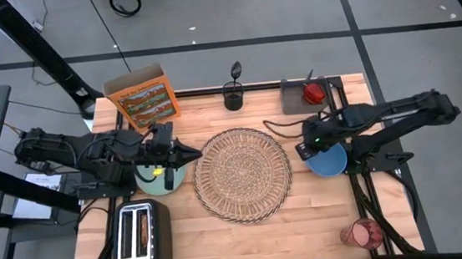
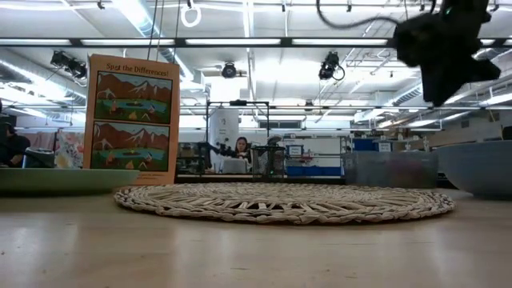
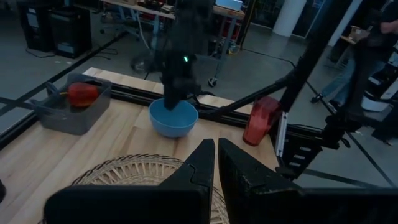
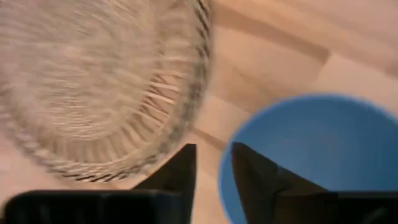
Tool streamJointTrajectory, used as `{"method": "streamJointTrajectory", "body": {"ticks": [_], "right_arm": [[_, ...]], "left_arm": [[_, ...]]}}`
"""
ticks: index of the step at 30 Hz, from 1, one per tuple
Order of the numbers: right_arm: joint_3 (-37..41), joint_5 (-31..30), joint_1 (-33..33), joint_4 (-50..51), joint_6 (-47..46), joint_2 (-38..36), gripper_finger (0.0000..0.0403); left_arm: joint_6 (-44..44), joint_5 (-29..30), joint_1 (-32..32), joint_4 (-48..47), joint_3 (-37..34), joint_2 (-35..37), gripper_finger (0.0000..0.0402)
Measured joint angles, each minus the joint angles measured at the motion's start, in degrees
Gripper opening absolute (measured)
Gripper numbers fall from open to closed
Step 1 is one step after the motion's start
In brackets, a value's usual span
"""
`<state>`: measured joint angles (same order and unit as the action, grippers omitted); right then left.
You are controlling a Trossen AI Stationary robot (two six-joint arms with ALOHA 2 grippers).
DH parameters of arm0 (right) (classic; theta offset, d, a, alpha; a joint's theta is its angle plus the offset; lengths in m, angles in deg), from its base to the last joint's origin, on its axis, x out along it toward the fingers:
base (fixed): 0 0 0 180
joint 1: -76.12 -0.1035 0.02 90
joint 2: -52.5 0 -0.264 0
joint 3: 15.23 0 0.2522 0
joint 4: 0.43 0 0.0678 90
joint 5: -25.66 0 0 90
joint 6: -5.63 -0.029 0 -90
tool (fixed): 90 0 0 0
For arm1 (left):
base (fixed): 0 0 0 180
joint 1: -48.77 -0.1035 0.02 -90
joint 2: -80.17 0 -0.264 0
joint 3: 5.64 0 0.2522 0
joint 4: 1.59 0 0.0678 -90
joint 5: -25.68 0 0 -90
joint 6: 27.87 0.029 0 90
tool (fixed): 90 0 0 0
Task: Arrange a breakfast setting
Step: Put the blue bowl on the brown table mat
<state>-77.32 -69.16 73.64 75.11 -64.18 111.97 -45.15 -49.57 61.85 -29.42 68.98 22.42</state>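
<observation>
The round wicker placemat (image 1: 242, 174) lies mid-table. A pale teal plate (image 1: 153, 181) rests on the table to its left, under my left gripper (image 3: 216, 157), which is shut, holds nothing and points level over the mat's left edge. The blue bowl (image 1: 330, 164) stands right of the mat. My right gripper (image 4: 213, 165) hangs above the bowl's left rim (image 4: 231, 155), pointing down, fingers a little apart and clear of it, as the low view shows (image 2: 444, 68). The red cup (image 1: 362, 234) stands near right; the orange cereal box (image 1: 142, 95) stands upright far left.
A silver toaster (image 1: 142, 238) sits at the near left corner. A grey tray (image 1: 300, 98) at the far right holds the red pepper (image 1: 313, 93). A dark holder (image 1: 233, 96) with the spoon stands at the far middle. Bare wood lies near the front edge.
</observation>
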Motion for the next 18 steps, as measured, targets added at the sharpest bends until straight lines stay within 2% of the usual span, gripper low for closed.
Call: {"method": "streamJointTrajectory", "body": {"ticks": [3,6,18], "right_arm": [[1.8,1.3,0.4,1.1,-3.9,3.7,0.0161],[2.1,3.0,0.3,-0.3,-4.7,7.1,0.0177],[2.1,3.4,-0.1,-3.1,-4.7,19.5,0.0161]], "left_arm": [[0.0,0.0,-0.7,0.0,0.0,0.0,0.0029],[0.0,0.0,-0.8,0.0,0.0,0.0,0.0029],[0.0,0.0,0.1,-1.4,0.0,0.0,0.0029]]}}
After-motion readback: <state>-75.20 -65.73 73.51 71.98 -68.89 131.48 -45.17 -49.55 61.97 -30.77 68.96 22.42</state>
